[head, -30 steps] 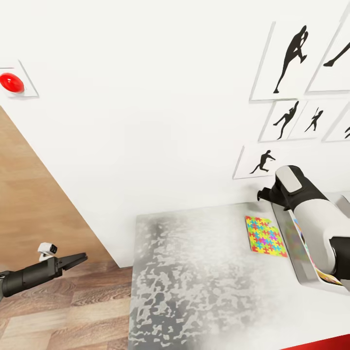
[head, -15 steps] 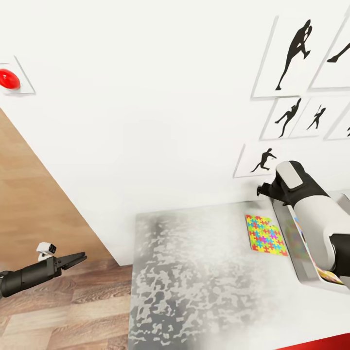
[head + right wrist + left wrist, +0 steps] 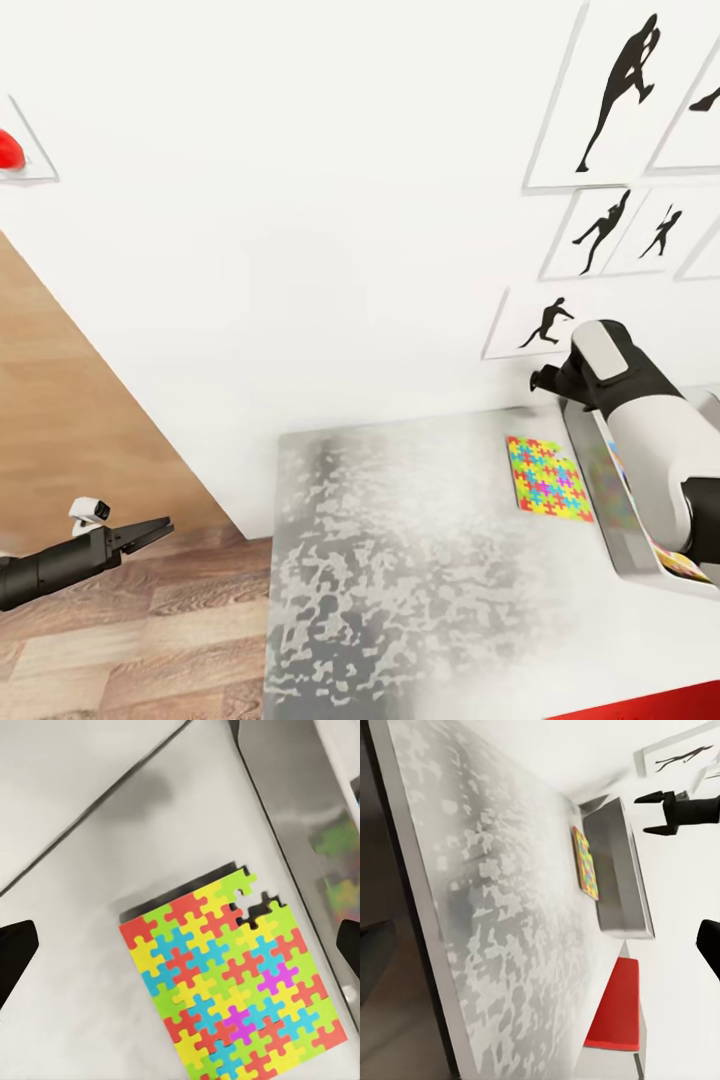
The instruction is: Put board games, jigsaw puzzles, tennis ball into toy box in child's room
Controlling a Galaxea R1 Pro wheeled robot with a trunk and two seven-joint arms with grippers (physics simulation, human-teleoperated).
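The white wall [image 3: 300,200] is the biggest thing here, with black dancer pictures [image 3: 620,95] hanging on it. Under it runs the wood floor [image 3: 130,640].

Next comes the table [image 3: 400,580], long and pale with grey speckles. At its far right end sits the toy box [image 3: 610,520], a light grey bin pushed close to the wall. Something colourful lies inside it (a bright printed edge peeks out past the arm).

The right arm [image 3: 650,440] reaches over the toy box. The right gripper [image 3: 180,945] hangs above the table with its two fingers spread wide apart, holding nothing.

The left gripper [image 3: 150,530] floats over the floor, well apart from the table. Its fingers are open, with a clear gap between them.

The jigsaw puzzle [image 3: 548,478] lies flat on the table, just beside the toy box. One piece at its edge is missing.
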